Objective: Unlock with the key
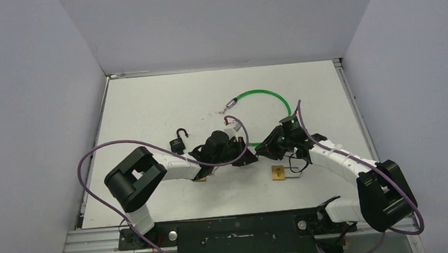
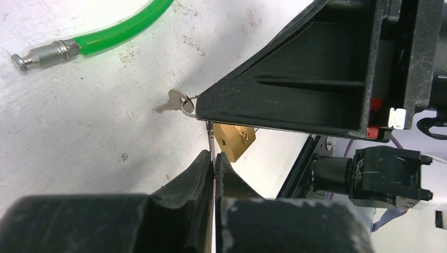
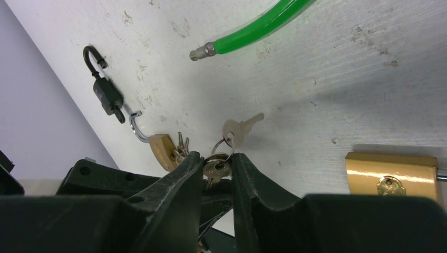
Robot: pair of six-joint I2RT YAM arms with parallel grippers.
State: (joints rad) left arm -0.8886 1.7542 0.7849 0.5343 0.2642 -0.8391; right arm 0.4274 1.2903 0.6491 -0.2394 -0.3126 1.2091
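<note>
Pinching a key, the right gripper faces the closed left gripper

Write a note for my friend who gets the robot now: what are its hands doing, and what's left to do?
Left gripper: shut, seemingly pinching a thin metal part of the key bunch.
Right gripper: shut on the key bunch, with one silver key dangling from the ring.
Locks: the black padlock and one brass padlock lie with shackles open. The other brass padlock lies near the right gripper, its keyhole empty.
Done: both grippers have hold of the bunch.
Left: probably put a key into that empty keyhole and turn it.
</note>
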